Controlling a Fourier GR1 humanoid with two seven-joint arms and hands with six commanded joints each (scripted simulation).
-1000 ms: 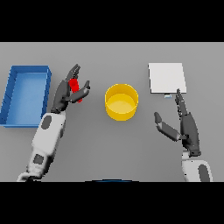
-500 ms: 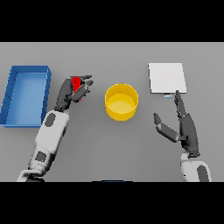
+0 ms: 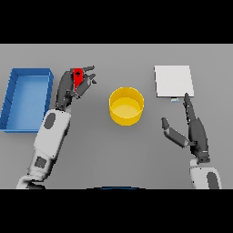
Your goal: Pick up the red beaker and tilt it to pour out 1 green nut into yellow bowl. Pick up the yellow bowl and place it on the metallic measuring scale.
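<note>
Nearest the desk's front edge, toward its right corner, the right hand (image 3: 196, 133) hovers with its fingers straight and spread, the thumb splayed out to the left and the fingertips pointing toward the far edge; it holds nothing. Its longest fingertip lies just short of the near edge of the metallic measuring scale (image 3: 173, 80), a flat pale square plate that sits on the right half of the grey desk (image 3: 123, 154), toward the far edge, with a small tab showing at its near rim. In the middle of the desk stands the yellow bowl (image 3: 126, 106), upright and round, apart from both hands and from the scale; nothing lies inside it. On the left half, the left arm reaches up from the front-left corner, and the left hand (image 3: 68, 89) is curled round the red beaker (image 3: 78, 78), fingers and thumb pinching it so that only part of its red body shows between them; it is held to the left of the bowl, not over it. Along the desk's left edge lies a blue tray (image 3: 26, 100), a rectangular open bin with raised walls, just beside the left hand.
</note>
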